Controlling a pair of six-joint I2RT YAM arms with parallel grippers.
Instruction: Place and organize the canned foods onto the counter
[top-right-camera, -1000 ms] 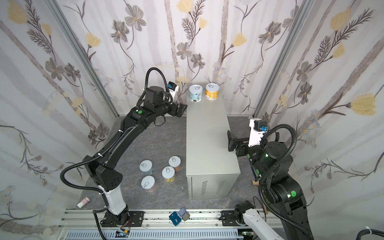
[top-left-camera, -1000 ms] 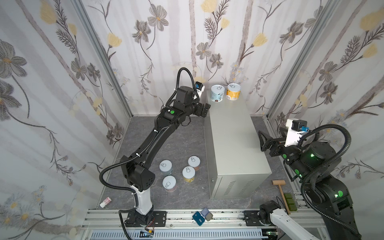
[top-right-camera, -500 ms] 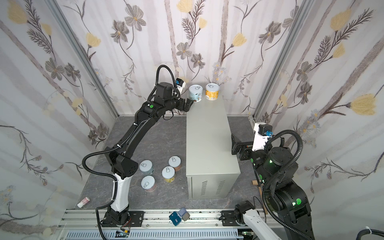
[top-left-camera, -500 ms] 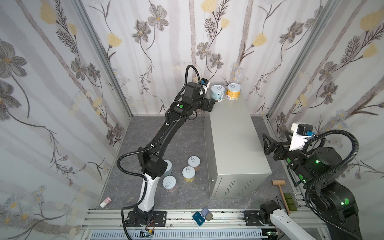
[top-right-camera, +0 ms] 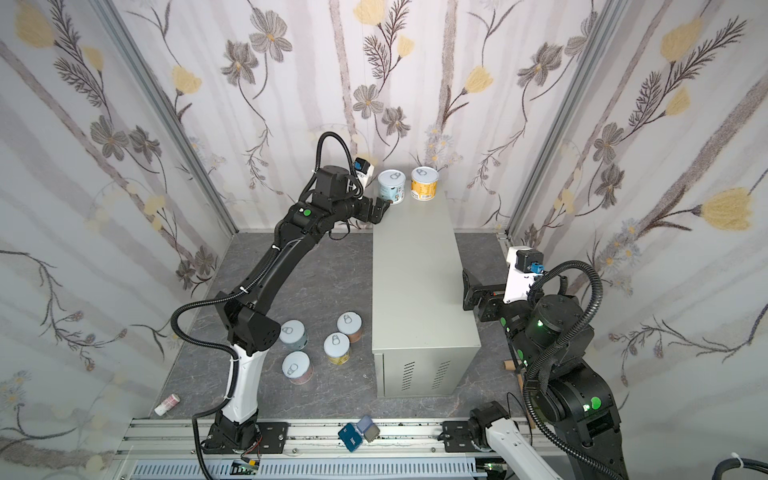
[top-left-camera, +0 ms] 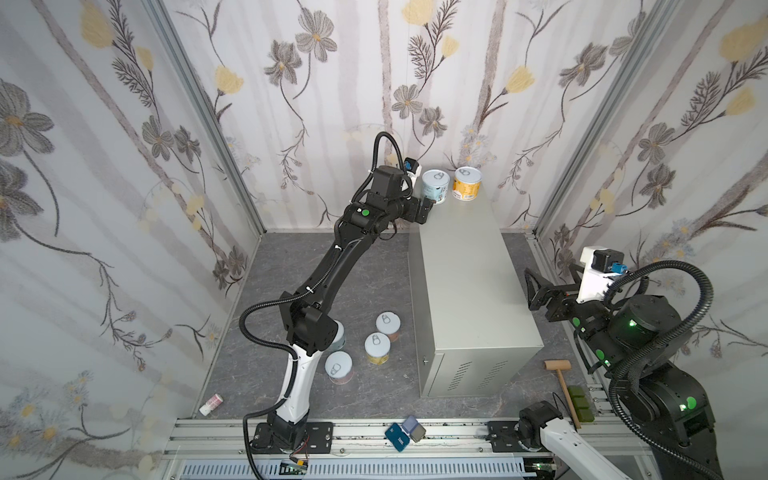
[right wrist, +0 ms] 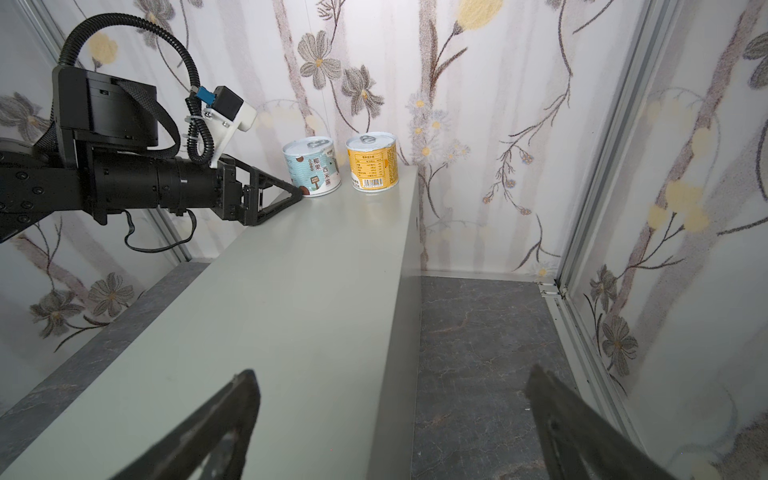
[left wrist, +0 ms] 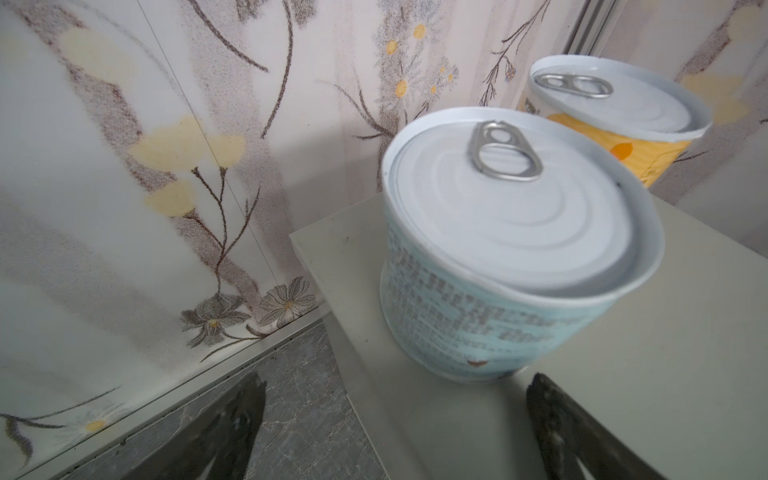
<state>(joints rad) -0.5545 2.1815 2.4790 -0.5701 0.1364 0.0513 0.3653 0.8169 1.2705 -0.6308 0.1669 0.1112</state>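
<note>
left gripper [top-left-camera: 428, 205]: jaws spread wide, empty. Short round light blue can [left wrist: 511, 249] with a silver pull-tab lid stands upright just ahead of the fingertips, not between the pads. Whether it's touching or a hair apart, can't tell. Matching orange can [top-left-camera: 467, 183] sits just past it, on the side away from the hand, with a small gap. Both are on the far end of the long light grey metal counter [top-left-camera: 469, 270].

My read: they're packed at that end as a row so the rest of the top takes the others. The wide jaws let the hand come up to the blue one without tipping it.

Four more are on the dark grey marbled floor [top-left-camera: 374, 274], well below and behind the hand, by its arm's base: second light blue can [top-right-camera: 293, 332], salmon can [top-right-camera: 349, 326], yellow can [top-right-camera: 336, 348], pink can [top-right-camera: 296, 368].

right gripper [right wrist: 392, 372]: also wide open and empty, hanging off the counter's long side with the two placed cans well ahead of it. Parked clear, I'd say. Two of six done.
</note>
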